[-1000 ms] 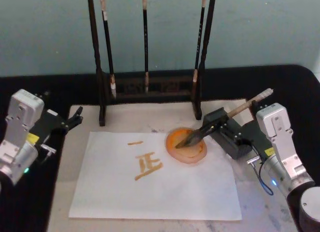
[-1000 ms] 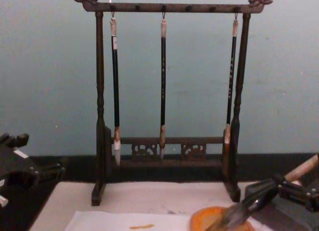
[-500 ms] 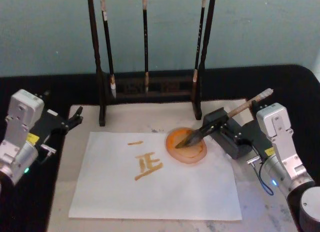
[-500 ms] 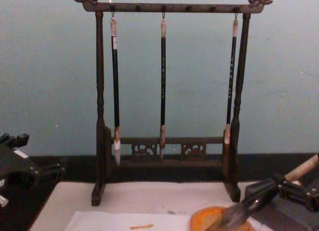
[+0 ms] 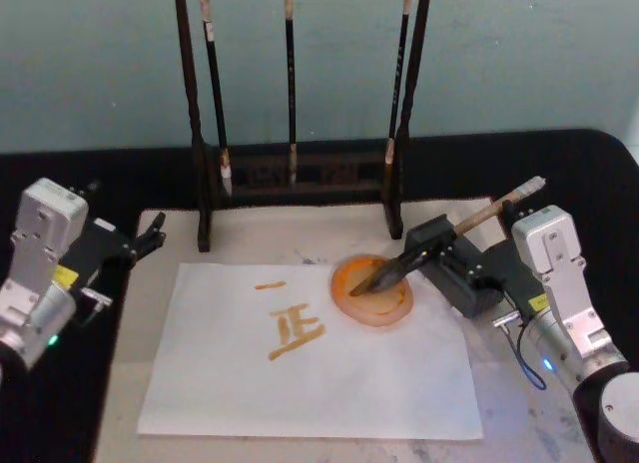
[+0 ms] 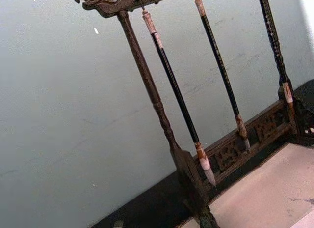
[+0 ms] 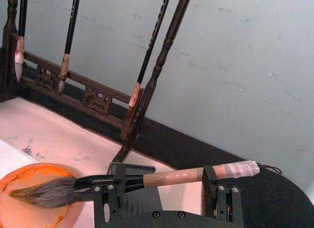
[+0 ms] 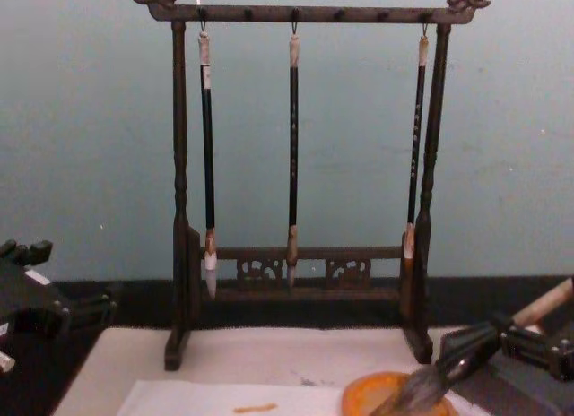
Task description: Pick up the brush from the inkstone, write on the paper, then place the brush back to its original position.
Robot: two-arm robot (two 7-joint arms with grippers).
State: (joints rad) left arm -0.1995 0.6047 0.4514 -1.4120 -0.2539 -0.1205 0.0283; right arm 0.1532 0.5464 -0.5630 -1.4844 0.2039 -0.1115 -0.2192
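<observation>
The brush (image 5: pixel 399 266) slants down to the left, its bushy dark tip resting in the orange inkstone (image 5: pixel 344 293) and its pale handle end raised to the right. My right gripper (image 5: pixel 431 245) is open at the black lower shaft just right of the inkstone. The right wrist view shows the brush (image 7: pixel 171 178) lying across the gripper (image 7: pixel 164 188), with the tip over the inkstone (image 7: pixel 29 176). The white paper (image 5: pixel 300 383) lies flat in front, with orange-brown strokes on it. My left gripper (image 5: pixel 148 235) is parked at the paper's far left.
A dark wooden rack (image 5: pixel 300 174) with three thin hanging brushes stands behind the paper, close to the inkstone. A beige mat (image 5: pixel 125 373) lies under the paper on a black table. The rack (image 8: pixel 296 255) spans the chest view.
</observation>
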